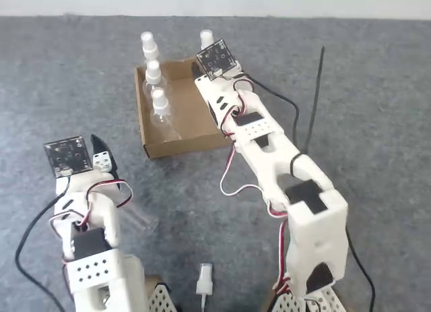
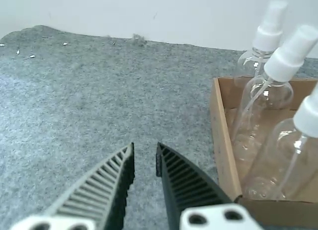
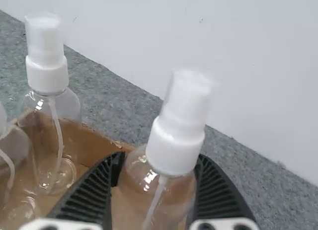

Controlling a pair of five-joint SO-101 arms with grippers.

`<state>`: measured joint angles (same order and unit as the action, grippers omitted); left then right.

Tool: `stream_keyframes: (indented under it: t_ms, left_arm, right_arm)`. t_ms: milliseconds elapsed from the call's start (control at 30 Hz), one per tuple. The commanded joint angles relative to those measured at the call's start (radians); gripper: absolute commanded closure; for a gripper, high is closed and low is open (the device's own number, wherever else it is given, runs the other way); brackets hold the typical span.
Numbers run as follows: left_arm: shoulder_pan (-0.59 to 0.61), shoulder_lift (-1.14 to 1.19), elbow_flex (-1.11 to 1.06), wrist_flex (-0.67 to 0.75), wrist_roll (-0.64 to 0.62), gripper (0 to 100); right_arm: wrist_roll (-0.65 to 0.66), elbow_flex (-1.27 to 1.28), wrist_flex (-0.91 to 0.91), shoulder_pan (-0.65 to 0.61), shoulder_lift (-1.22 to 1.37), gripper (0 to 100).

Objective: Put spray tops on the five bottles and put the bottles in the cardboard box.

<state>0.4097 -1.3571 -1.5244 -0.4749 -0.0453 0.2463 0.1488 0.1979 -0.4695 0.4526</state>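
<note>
the grey felt worktop [image 1: 350, 76] lies under both my arms. the cardboard box [image 1: 188, 147] sits on it, open side up, directly below my right pincer [image 3: 159, 163] and well ahead of my left pincer [image 2: 145, 158], off to that one's right.

my right arm is stretched out over the box. its pincer is clamped on the held bottle [image 3: 174, 135], one jaw on each side of the clear body, the bottle upright with its white spray top above the jaws. it stands at the far edge of the box; i cannot tell whether its base touches the box floor.

my left pincer hangs low over bare felt, jaws only a narrow slit apart, with nothing between them.

three bottles [image 1: 153, 76] with spray tops on stand upright in a row along the box wall to the left of my right pincer, close to one another.

what looks like a bare bottle [image 1: 138, 217] with no top lies on its side on the felt behind my left pincer, just beside that arm.

a loose spray top [image 1: 205, 279] lies on the worktop well behind both pincers, between the two arm bases.
</note>
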Motion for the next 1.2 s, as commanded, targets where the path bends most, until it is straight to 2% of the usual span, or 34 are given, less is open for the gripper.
stream_keyframes:
  t_ms: [0, 433, 700, 933, 1167]
  left_arm:
    - [0.006, -0.005, 0.005, 0.035, 0.009, 93]
    - [0.006, -0.005, 0.005, 0.035, 0.011, 93]
    - [0.006, -0.005, 0.004, 0.035, 0.011, 93]
    - [0.005, -0.005, 0.004, 0.035, 0.011, 93]
    - [0.003, -0.005, 0.002, 0.035, 0.011, 93]
  right_arm:
    - [-0.006, -0.124, 0.045, 0.016, 0.039, 96.0]
    - [-0.006, -0.181, 0.183, 0.027, 0.168, 95.7]
    - [-0.006, -0.181, 0.183, 0.027, 0.170, 95.4]
    - [-0.006, -0.175, 0.179, 0.022, 0.170, 81.7]
    - [-0.005, -0.175, 0.179, 0.022, 0.170, 81.5]
